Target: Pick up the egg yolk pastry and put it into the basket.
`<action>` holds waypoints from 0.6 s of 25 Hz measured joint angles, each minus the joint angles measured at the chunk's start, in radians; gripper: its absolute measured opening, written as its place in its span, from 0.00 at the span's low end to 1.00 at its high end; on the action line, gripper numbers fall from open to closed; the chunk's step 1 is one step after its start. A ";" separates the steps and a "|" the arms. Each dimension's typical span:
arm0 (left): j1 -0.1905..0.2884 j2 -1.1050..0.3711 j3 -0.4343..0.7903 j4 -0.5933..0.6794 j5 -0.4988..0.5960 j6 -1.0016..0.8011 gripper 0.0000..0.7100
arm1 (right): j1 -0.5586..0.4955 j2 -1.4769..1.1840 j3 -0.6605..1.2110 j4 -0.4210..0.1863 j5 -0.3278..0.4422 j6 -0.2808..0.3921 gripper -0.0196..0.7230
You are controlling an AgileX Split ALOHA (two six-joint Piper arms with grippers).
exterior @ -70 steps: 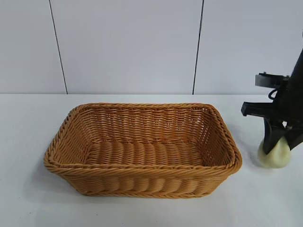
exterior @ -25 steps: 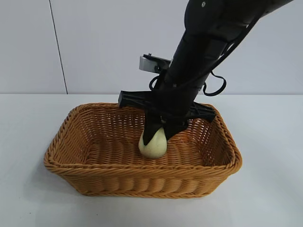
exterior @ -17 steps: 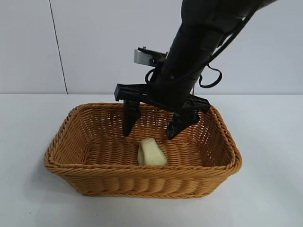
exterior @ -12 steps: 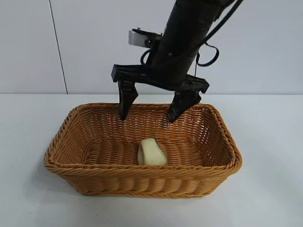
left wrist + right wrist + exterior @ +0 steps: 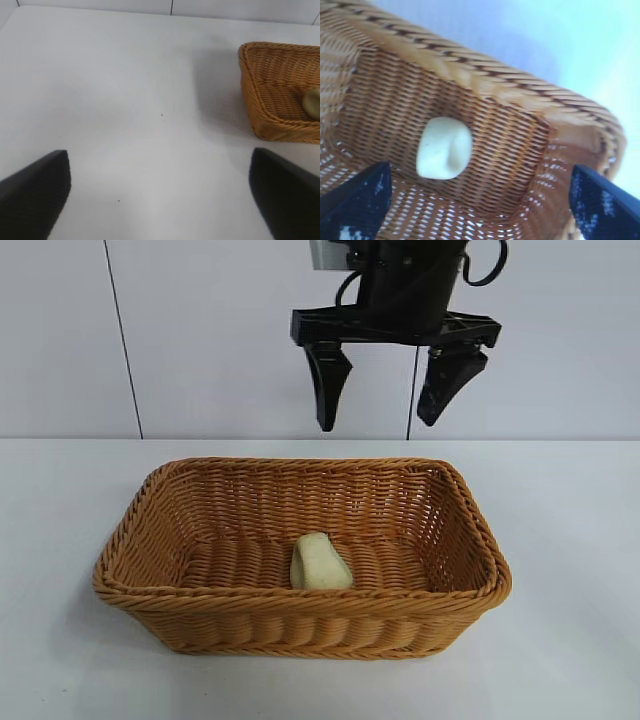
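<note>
The large rectangular golden-brown woven wicker basket (image 5: 300, 555) stands on the white bench (image 5: 570, 540), and the small pale cream-yellow egg yolk pastry (image 5: 320, 563) lies on the basket's floor, near the middle and toward the front wall, resting free of any contact. The right claw (image 5: 385, 400) hangs well above the basket's back rim, its two black fingers (image 5: 325, 390) spread wide and pointing nearly straight down, released and holding nothing. The pastry lies below the claw and toward the basket's front; in the right wrist view the pastry (image 5: 444, 148) sits between the two finger tips, far beneath them. The left claw (image 5: 160, 200) is parked off to the basket's left side, angled down over bare bench, fingers apart and empty. Judgement: placement appears complete; only withdrawal of the right arm remains.
</note>
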 joint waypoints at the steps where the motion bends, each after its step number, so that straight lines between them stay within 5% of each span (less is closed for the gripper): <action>1: 0.000 0.000 0.000 0.000 0.000 0.000 0.98 | -0.037 0.000 0.000 -0.005 0.006 -0.001 0.96; 7: 0.000 0.000 0.000 0.000 0.000 0.000 0.98 | -0.170 0.000 0.000 -0.005 0.023 -0.019 0.96; 15: 0.000 0.000 0.000 0.000 0.000 0.000 0.98 | -0.186 -0.054 0.089 -0.005 0.023 -0.038 0.96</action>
